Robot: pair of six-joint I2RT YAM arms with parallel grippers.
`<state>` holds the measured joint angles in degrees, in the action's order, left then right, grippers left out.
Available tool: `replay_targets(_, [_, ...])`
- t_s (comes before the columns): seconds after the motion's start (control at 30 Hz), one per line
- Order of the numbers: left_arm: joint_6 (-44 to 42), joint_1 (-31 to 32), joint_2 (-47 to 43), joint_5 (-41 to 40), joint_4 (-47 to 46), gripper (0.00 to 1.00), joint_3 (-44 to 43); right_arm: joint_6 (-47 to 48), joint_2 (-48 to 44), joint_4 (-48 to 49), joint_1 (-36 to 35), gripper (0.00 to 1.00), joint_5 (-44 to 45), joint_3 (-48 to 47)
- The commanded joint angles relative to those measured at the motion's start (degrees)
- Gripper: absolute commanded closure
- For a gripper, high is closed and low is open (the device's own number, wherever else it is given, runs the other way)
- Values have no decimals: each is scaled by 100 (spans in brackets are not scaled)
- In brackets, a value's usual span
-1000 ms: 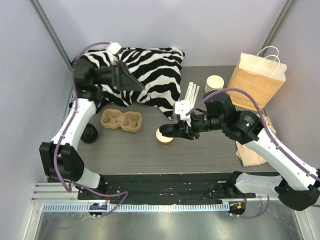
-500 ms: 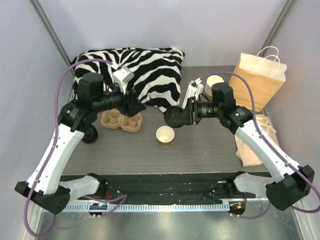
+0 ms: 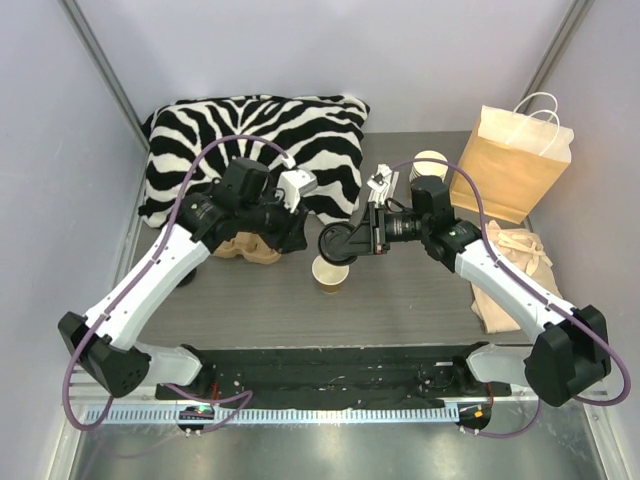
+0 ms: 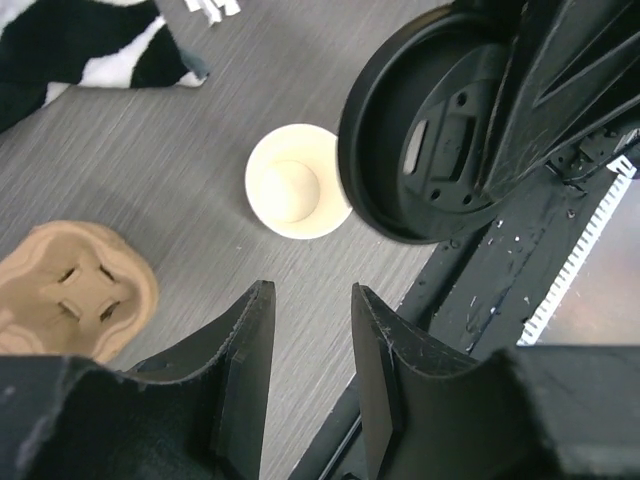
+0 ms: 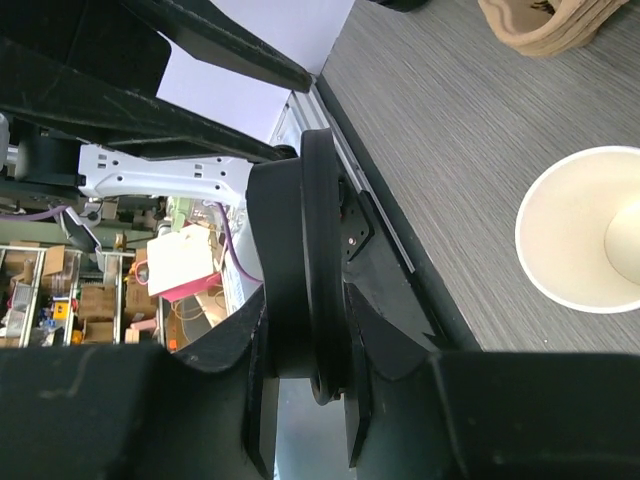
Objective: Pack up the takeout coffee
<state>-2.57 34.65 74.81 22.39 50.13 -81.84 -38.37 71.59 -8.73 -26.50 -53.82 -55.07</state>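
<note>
- Cup [image 3: 330, 271]: tan paper, upright on the surface [image 3: 420, 300] near the front edge, mouth open and no lid on it. Nothing grips it. It stands clear of other items, presumably so both arms can reach it.
- Lid [image 3: 336, 243]: round, black plastic (the other half of the takeout coffee). It is raised off the surface, just behind and above the cup's far rim, and turned up on edge rather than flat. It does not touch the rim. Judged to be on its way to capping the cup, so it would need levelling first.
- Right fingers [image 3: 355, 242]: clamped on the lid's rim from the right side. An edge hold leaves the lid's underside free to seat on the cup.
- Left fingers [image 3: 293, 228]: apart and holding nothing, hanging above the surface left of the cup with the cup in line beyond the tips. Probably waiting to steady the cup for capping.
- Carrier [image 4: 70, 290]: moulded pulp, lying left of the cup and partly under the left arm. Both pockets appear vacant.
- Cup stack [image 3: 430, 160]: lidless spares, behind the right arm.
- Bag [image 3: 505, 170]: brown paper with handles, upright at far right (the likely packing destination).
- Pillow [image 3: 250, 130]: zebra print, along the far left.
</note>
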Motion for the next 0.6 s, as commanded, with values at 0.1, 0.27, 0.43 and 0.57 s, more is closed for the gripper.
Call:
replay_targets(0.1, [-77, 287, 350, 274, -73, 62, -710, -39, -22, 223, -4, 98, -243, 93])
replay_targets(0.27, [10, 305, 350, 511, -258, 63, -833, -13, -5, 170, -4, 98, -216, 110])
replay_targets(0.43, [160, 349, 465, 626, -284, 63, -974, -39, 21, 214, -4, 98, -216, 119])
replay_targets(0.57, [151, 410, 561, 521, -311, 64, -1009, -4, 21, 170, -13, 98, -225, 128])
